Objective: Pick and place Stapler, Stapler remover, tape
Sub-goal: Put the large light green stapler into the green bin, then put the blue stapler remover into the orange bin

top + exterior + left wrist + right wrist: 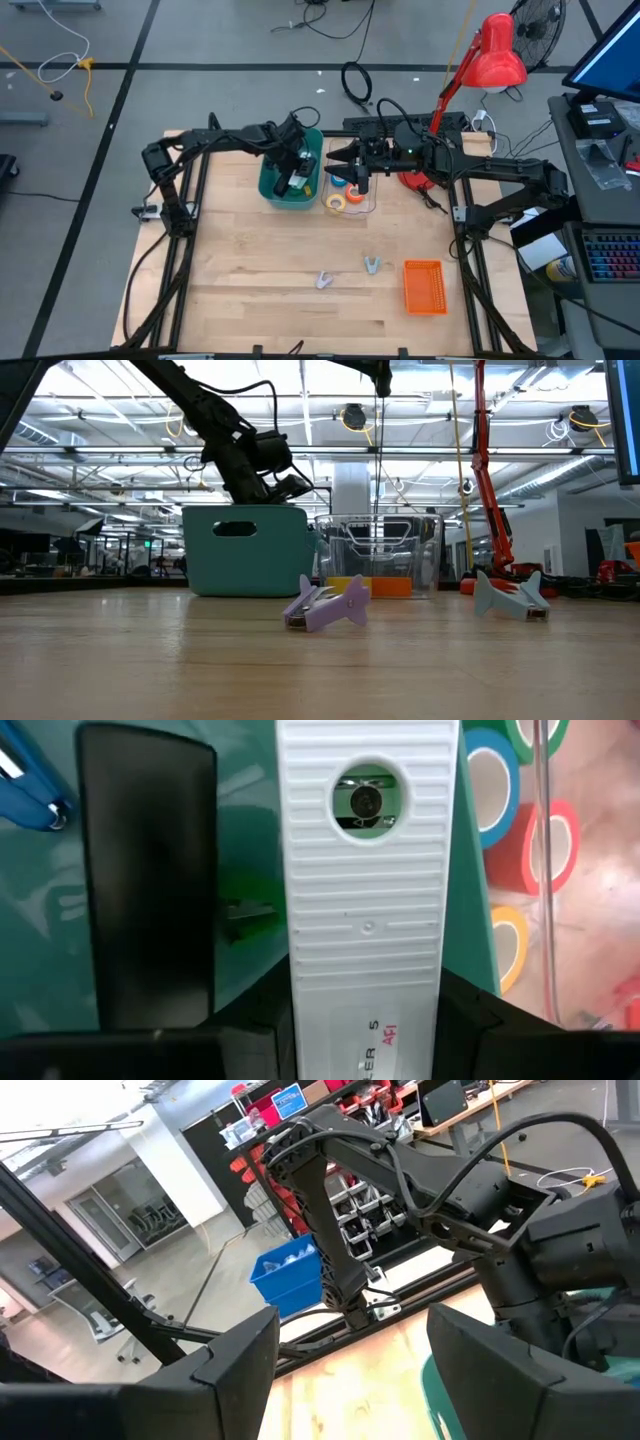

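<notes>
Stapler goes into the teal bin at upper centre of the table.

My left gripper [293, 180] hangs over the teal bin [272, 188], fingers part-closed on the stapler [365, 920], its pale ribbed face turned up toward the wrist camera. The tape rolls [343, 196] already lie in the clear tray [372, 203] beside it. Two staple removers [323, 280] remain on the bare wood at lower centre, near an orange basket [424, 287]. My right gripper [362, 165] waits above the tray, fingers wide apart, empty.
</notes>
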Tool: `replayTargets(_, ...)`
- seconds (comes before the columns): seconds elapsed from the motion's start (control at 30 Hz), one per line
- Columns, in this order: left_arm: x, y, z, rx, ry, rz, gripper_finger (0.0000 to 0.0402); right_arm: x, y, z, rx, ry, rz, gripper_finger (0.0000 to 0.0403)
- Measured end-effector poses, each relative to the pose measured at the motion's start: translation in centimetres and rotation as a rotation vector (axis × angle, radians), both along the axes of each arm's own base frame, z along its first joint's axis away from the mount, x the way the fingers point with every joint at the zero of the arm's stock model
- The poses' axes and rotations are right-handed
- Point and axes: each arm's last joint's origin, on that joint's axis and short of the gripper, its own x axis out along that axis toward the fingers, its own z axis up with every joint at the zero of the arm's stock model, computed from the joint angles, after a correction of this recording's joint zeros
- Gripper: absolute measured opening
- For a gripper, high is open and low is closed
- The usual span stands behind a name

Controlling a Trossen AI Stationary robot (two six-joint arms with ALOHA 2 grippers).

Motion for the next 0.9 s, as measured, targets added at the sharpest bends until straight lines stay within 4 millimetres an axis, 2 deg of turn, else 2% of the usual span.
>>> replayTargets(0.3, 0.0, 0.0, 0.0, 0.051, 0.017, -0.019, 0.0144, 0.0, 0.0, 0.0, 0.0, 0.0, 0.0, 0.0249)
replayTargets(0.5, 0.2, 0.1, 0.1, 0.068, -0.008, -0.019, 0.0257, 0.0, 0.0, 0.0, 0.0, 0.0, -0.001, 0.0249)
replayTargets(0.6, 0.2, 0.4, 0.2, 0.061, -0.02, 0.005, 0.0281, 0.0, 0.0, 0.0, 0.0, 0.0, -0.001, 0.0249)
replayTargets(0.7, 0.0, 0.6, 0.5, 0.062, -0.033, 0.013, 0.0278, 0.0, 0.0, 0.0, 0.0, 0.0, -0.002, 0.0249)
replayTargets(0.9, -0.6, 1.2, 1.8, 0.057, -0.093, 0.013, 0.0241, 0.0, 0.0, 0.0, 0.006, -0.001, -0.004, 0.0249)
